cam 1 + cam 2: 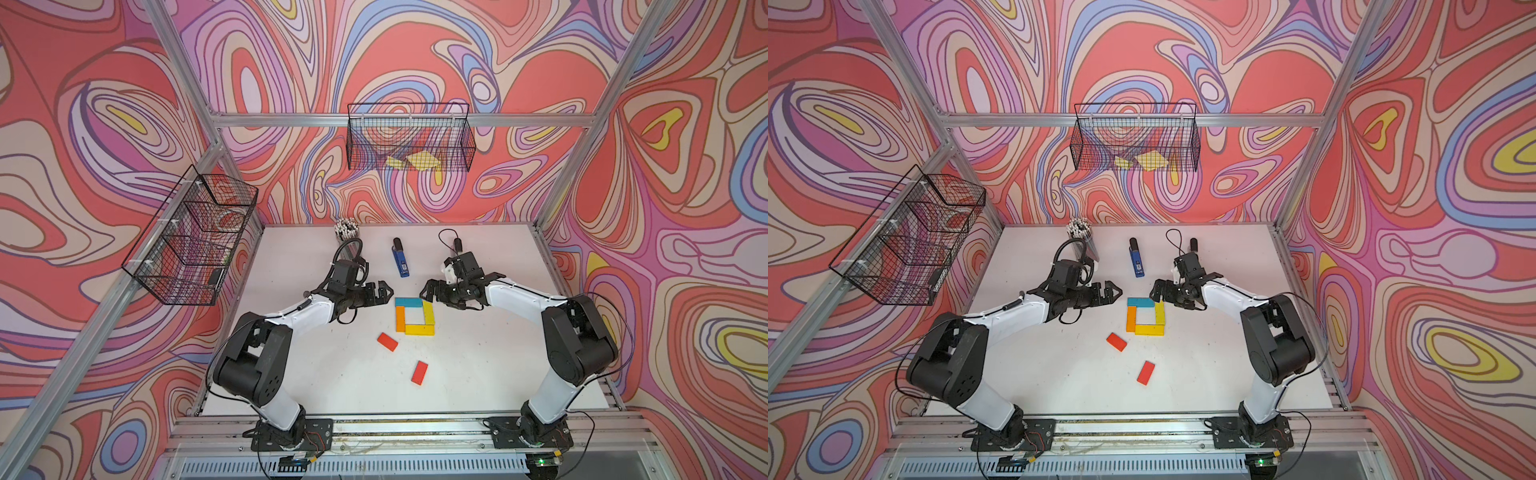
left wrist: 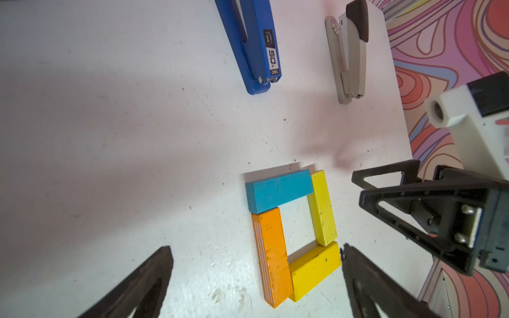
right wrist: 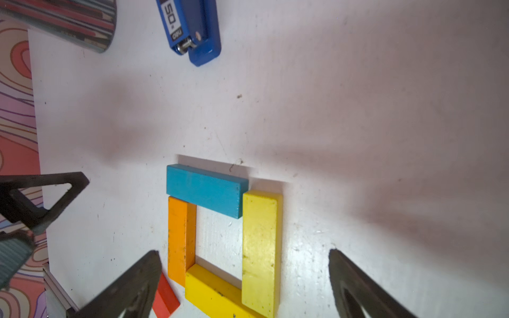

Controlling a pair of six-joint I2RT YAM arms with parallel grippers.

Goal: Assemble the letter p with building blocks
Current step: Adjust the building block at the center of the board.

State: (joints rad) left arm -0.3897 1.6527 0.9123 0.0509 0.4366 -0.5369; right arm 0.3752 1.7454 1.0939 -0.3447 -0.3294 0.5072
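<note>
With the left hand (image 1: 387, 291) and the right hand (image 1: 426, 291) spread and empty, the loose red block (image 1: 387, 341) looks light, stiff and flat, so it is probably best pinched across its long sides.

Blue block (image 2: 279, 190), orange block (image 2: 271, 253), yellow blocks (image 2: 322, 209) — painted wood by the look, matt; paint nicked and speckled at the edges. Surface (image 2: 124, 124) white, matt, scuffed, dirt-flecked. Blue stapler (image 2: 248, 46) smooth, semi-gloss, with a shiny metal pin; beige stapler (image 2: 351, 66) duller, dark matt cap. Left tool (image 2: 255, 247) fingers (image 2: 162, 264) — black, matt, rough-looking plastic.
</note>
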